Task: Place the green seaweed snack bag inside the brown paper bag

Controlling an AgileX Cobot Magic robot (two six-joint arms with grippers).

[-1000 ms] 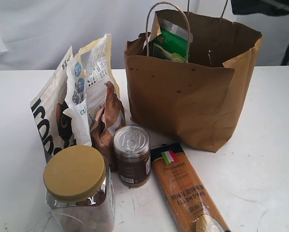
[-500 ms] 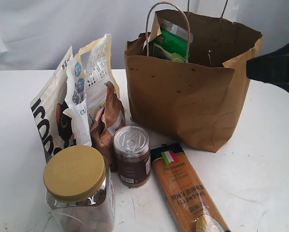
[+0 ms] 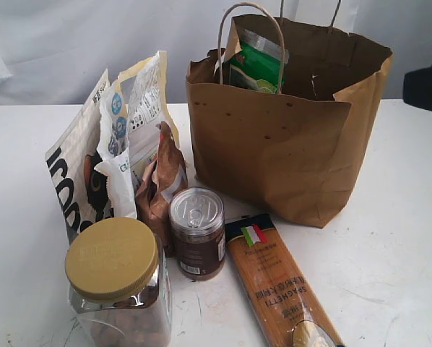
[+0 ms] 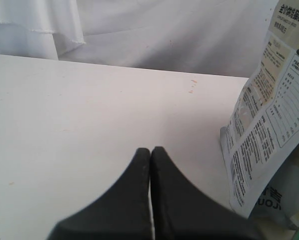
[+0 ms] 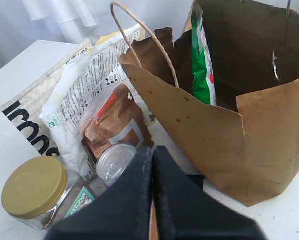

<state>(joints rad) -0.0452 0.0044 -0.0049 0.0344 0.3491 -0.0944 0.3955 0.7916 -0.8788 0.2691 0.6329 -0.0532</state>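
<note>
Glossy green seaweed snack bag (image 3: 256,66) stands inside creased brown paper bag (image 3: 288,155) (kraft).

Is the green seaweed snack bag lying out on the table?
No, the green seaweed snack bag sits inside the brown paper bag, its top poking above the rim.

Both end effectors (image 4: 150,150) (image 5: 153,148) closed, empty

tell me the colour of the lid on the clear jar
Mustard yellow; the jar lid shows best in the exterior view.
</note>
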